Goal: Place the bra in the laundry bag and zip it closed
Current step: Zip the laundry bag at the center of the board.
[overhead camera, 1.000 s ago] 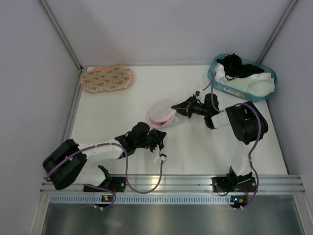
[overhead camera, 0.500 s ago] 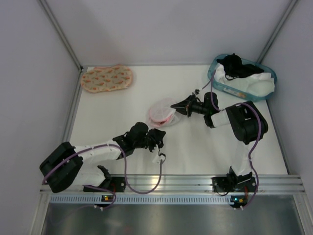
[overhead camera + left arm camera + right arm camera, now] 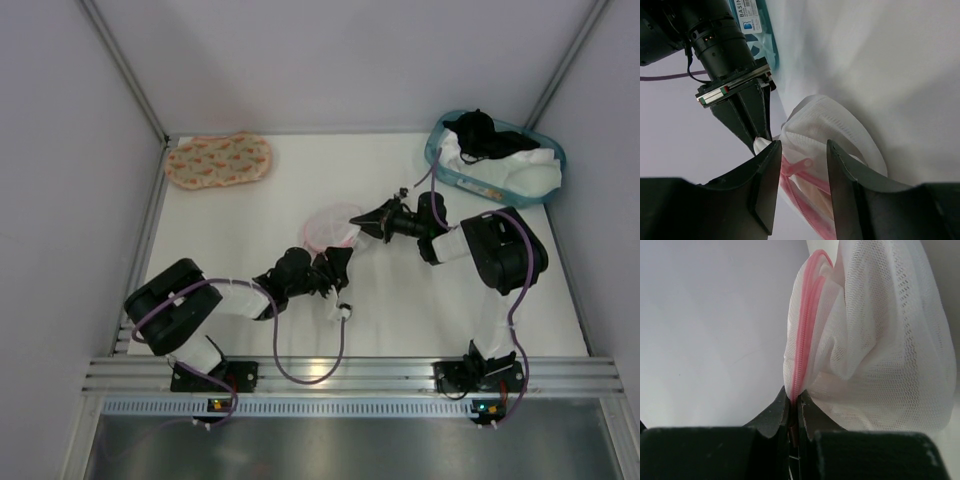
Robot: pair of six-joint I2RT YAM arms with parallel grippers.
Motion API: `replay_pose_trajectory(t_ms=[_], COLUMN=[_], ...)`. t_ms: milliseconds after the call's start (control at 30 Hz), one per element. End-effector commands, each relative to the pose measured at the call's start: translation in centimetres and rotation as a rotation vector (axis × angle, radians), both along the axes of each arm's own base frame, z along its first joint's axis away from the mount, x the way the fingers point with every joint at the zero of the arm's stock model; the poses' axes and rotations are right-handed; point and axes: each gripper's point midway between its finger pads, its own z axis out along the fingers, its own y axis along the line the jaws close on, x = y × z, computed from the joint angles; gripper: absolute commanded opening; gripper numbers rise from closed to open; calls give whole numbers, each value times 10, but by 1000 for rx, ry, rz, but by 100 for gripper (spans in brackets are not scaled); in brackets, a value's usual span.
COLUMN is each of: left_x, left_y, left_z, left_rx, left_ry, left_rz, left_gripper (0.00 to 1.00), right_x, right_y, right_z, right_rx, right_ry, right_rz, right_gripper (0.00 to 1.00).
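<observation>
At the near edge of the white worktop (image 3: 400, 320), the left arm (image 3: 225, 298) is stretched toward the middle. The left jaws are spread and grip nothing. A thin pink strip (image 3: 798, 164) lies between them at the bag's rim; bra strap or zipper part cannot be told.

Just beyond lies the small round white mesh laundry bag with pink zipper rim (image 3: 332, 228). The right jaws are pressed together, pinching that rim at one end.

The salmon-pink satin bra is judged to be inside the bag, not distinctly seen. Zipping is judged unfinished: two pink tracks run side by side, and the slider is not located.

Farther back are an orange-printed padded piece (image 3: 218, 160) and a teal basket (image 3: 436, 150).
</observation>
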Motion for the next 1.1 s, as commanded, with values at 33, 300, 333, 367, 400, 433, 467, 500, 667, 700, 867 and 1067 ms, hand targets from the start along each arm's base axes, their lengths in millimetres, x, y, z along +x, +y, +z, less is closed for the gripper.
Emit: replay_pose_trajectory(t_ms=[33, 300, 333, 367, 400, 433, 467, 500, 667, 700, 867, 1067], left_x=[18, 27, 28, 27, 28, 29, 29, 29, 27, 26, 16, -10], left_y=[-9, -4, -4, -5, -5, -5, -5, -6, -8, -8, -5, 8], left_z=[38, 38, 38, 38, 38, 39, 39, 40, 45, 46, 46, 25], left_rx=[-87, -76, -74, -73, -72, -72, -74, -77, -89, -89, -84, -15], left_ry=[-143, -176, -177, -179, -182, -184, -183, -181, -190, -187, -176, -87], left_rz=[3, 11, 10, 0, -1, 0, 1, -3, -19, -24, -53, -102], left_gripper=[47, 42, 42, 42, 42, 41, 40, 39, 30, 29, 19, 0], right_x=[-6, -7, -8, -8, -7, -8, -8, -8, -7, -8, -5, 12], right_y=[2, 2, 3, 3, 2, 3, 3, 3, 2, 2, 2, -4], right_z=[21, 26, 26, 26, 27, 28, 28, 28, 27, 28, 26, 31], right_rx=[37, 52, 53, 56, 57, 59, 60, 59, 57, 57, 52, 37], right_ry=[-57, -54, -52, -50, -53, -56, -56, -54, -58, -60, -70, -104], right_rz=[14, 11, 14, 14, 12, 14, 12, 12, 13, 13, 12, -11], right_gripper=[0, 0, 0, 0, 0, 0, 0, 0, 0, 0, 0, 0])
